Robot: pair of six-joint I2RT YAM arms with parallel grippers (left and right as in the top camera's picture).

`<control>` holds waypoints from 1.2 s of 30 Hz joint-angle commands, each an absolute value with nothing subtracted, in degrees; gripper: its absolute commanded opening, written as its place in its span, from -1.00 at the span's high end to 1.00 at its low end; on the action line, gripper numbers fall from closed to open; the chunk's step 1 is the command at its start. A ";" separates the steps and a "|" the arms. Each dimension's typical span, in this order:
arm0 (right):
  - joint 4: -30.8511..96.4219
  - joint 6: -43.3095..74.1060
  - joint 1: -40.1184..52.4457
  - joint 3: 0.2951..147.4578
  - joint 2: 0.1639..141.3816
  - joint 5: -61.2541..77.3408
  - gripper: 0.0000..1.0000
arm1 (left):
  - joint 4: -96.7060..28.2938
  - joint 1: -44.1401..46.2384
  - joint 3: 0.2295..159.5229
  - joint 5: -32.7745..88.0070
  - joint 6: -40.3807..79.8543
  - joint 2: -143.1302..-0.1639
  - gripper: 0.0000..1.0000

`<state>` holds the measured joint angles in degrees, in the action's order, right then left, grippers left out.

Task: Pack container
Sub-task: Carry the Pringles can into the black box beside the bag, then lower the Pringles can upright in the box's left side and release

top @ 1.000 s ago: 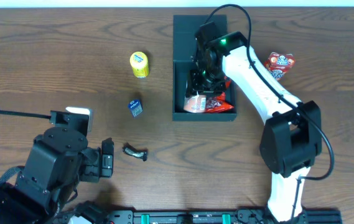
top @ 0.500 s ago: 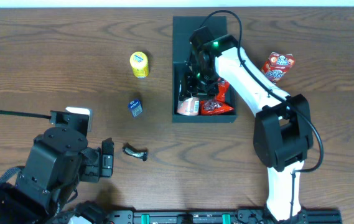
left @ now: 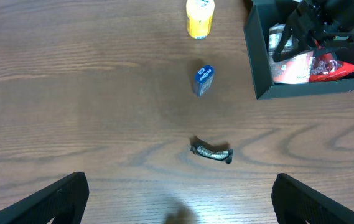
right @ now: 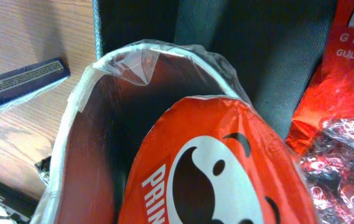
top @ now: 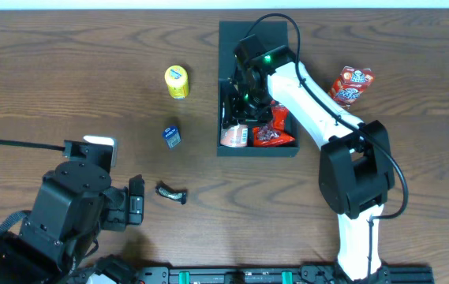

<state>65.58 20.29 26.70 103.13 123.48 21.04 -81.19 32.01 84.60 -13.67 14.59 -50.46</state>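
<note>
while the right gripper [top: 237, 113] hangs low, container [top: 256, 151] walls surrounding it

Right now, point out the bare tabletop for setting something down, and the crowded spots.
The widest bare table lies left of the yellow tub and blue packet. A narrower bare strip runs between those and the left wall of the container. Crowded: inside the container, where the right gripper, Pringles cup and red bag sit together.
</note>
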 commanded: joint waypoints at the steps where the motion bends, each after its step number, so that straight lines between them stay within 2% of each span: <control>1: 65.54 18.87 27.46 104.16 124.14 22.24 0.03 | -81.41 31.86 84.49 -13.47 14.35 -50.43 -0.90; 3: 65.56 18.09 27.46 104.16 124.14 22.26 -0.13 | -81.41 31.83 84.49 -13.47 14.35 -50.43 -0.90; 4: 65.58 18.09 27.46 104.16 124.14 22.31 -0.35 | -81.41 31.86 84.49 -13.47 14.35 -50.43 -0.90; 6: 65.54 17.91 27.46 104.16 124.14 22.33 -0.60 | -81.41 31.83 84.49 -13.47 14.35 -50.43 -0.90; 8: 65.56 17.89 27.46 104.16 124.14 22.31 -0.99 | -81.41 31.86 84.49 -13.47 14.35 -50.43 -0.90; 20: 66.63 15.16 27.77 106.72 124.05 22.28 -0.98 | -81.43 31.83 84.49 -13.47 14.35 -50.43 -0.90; 24: 69.32 7.60 27.83 112.05 124.03 17.96 -0.98 | -81.41 31.83 84.49 -13.47 14.35 -50.43 -0.90; 32: 70.06 -20.27 28.60 115.79 124.05 0.97 -0.99 | -81.41 31.83 84.49 -13.50 14.17 -50.43 -0.90; 36: 67.72 -29.47 28.58 115.33 124.07 0.45 -0.99 | -81.10 31.83 84.49 -13.50 14.17 -50.43 -0.90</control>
<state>68.69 -18.11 28.29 115.22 123.50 4.49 -81.08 32.01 84.60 -13.67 14.57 -50.46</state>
